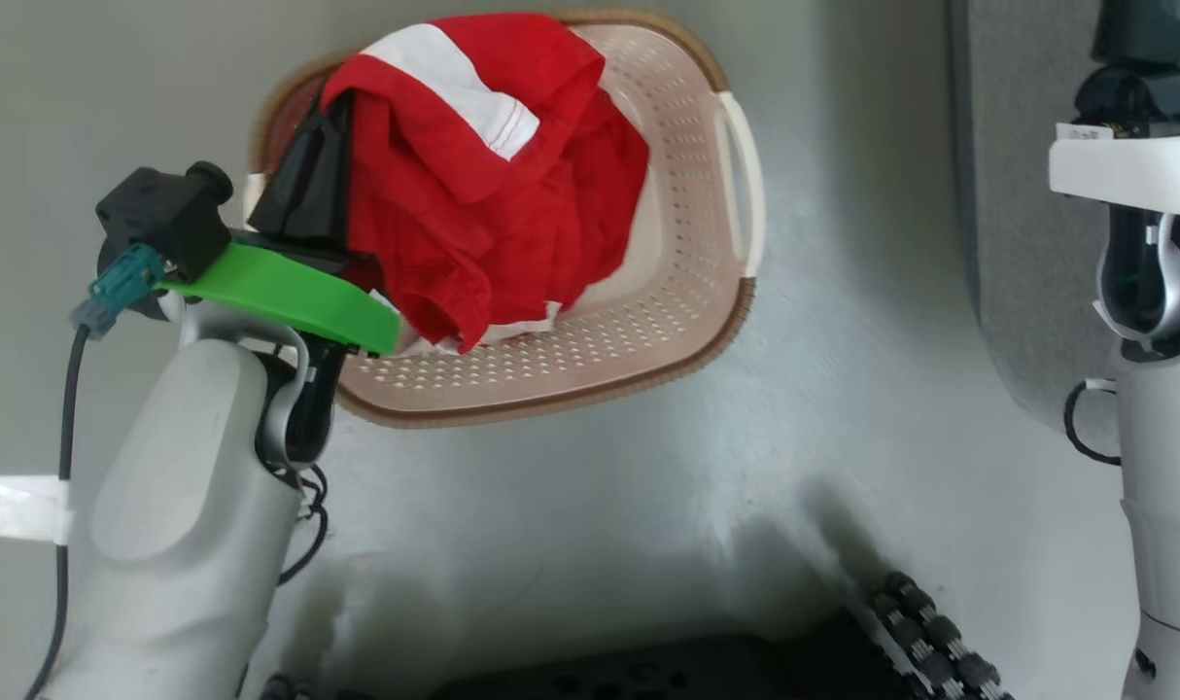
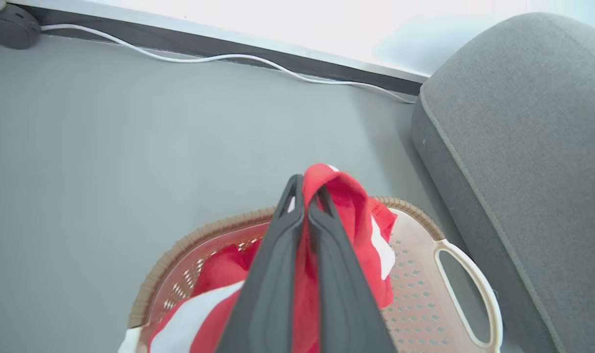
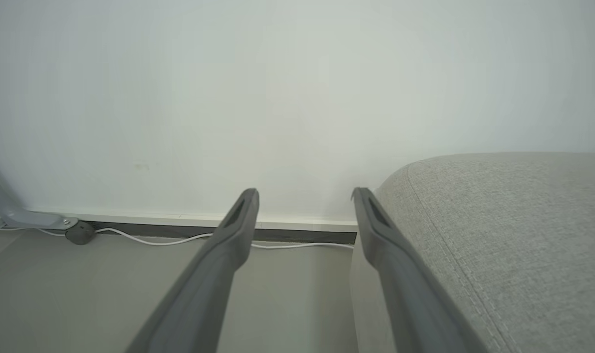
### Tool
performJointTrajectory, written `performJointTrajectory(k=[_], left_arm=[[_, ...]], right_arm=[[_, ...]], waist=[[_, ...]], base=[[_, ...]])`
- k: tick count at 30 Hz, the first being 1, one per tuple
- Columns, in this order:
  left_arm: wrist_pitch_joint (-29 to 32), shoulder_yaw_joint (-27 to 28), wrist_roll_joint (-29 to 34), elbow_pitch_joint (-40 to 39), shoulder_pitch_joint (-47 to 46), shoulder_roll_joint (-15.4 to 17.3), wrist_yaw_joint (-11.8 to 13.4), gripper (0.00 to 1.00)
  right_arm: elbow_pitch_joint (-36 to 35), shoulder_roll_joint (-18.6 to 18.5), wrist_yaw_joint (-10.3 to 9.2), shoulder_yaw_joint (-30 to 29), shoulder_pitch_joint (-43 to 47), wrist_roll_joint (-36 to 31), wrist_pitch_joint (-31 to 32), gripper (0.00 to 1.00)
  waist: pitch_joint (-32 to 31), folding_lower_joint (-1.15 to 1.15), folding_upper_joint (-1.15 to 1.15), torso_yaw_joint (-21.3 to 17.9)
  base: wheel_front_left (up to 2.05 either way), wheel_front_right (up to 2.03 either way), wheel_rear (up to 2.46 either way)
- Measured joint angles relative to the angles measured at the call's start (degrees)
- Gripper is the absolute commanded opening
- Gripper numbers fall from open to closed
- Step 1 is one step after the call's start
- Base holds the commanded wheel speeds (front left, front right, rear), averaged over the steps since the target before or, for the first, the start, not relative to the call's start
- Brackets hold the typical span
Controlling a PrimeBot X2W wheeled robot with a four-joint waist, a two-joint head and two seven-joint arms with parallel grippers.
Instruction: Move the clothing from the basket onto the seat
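A red garment with white stripes (image 1: 483, 185) hangs bunched above the cream perforated basket (image 1: 677, 292), its lower folds still reaching into it. My left gripper (image 1: 323, 165) is shut on the garment's left side. In the left wrist view the two dark fingers (image 2: 278, 255) pinch the red cloth (image 2: 349, 215) over the basket (image 2: 420, 289). The grey seat (image 2: 523, 147) lies just right of the basket; its rounded edge (image 1: 1018, 243) shows at the right of the head view. My right gripper (image 3: 305, 196) is open and empty beside the seat (image 3: 513, 230), facing the wall.
The basket stands on a grey floor (image 1: 571, 525). A white cable (image 2: 229, 59) runs along the dark baseboard (image 2: 229, 44) at the wall, near a small caster (image 2: 11, 24). My right forearm (image 1: 1154, 389) stands at the right edge, my dark base (image 1: 697, 671) at the bottom.
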Motion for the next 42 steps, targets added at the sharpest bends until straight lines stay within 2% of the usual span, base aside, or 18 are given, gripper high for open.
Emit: performJointTrajectory(k=[7, 15, 21, 33, 42], left_arm=[[0.3, 5.0, -2.3, -2.8, 4.3, -2.7, 0.0, 0.0], [0.3, 8.1, -2.2, -6.4, 8.5, -3.0, -0.3, 0.0], [0.3, 9.1, -1.2, -8.6, 12.5, -3.0, -0.6, 0.0], [0.3, 9.5, 0.8, -10.3, 19.6, -0.4, -0.8, 0.0], [0.4, 6.6, 1.4, -10.5, 23.2, 0.9, -1.1, 0.0]], right_arm=[[0.9, -1.3, 1.19, -1.3, 3.0, -1.0, 0.0, 1.0], [3.7, -1.9, 2.88, -0.5, 7.1, -1.0, 0.0, 1.0], [5.8, -0.6, 4.12, 2.3, 9.9, -1.0, 0.0, 1.0], [10.0, 1.9, 5.88, 9.9, 13.7, -0.9, 0.0, 1.0], [12.8, 2.6, 5.9, 15.0, 18.1, 0.4, 0.0, 1.0]], waist=[[-5.3, 0.0, 0.0, 4.8], [-12.0, 0.0, 0.0, 9.6], [-18.3, 0.0, 0.0, 12.5], [-29.0, 0.0, 0.0, 13.5], [-36.6, 0.0, 0.0, 12.3]], base=[[0.0, 0.0, 0.0], [0.0, 0.0, 0.0], [0.0, 0.0, 0.0], [0.0, 0.0, 0.0], [0.0, 0.0, 0.0]])
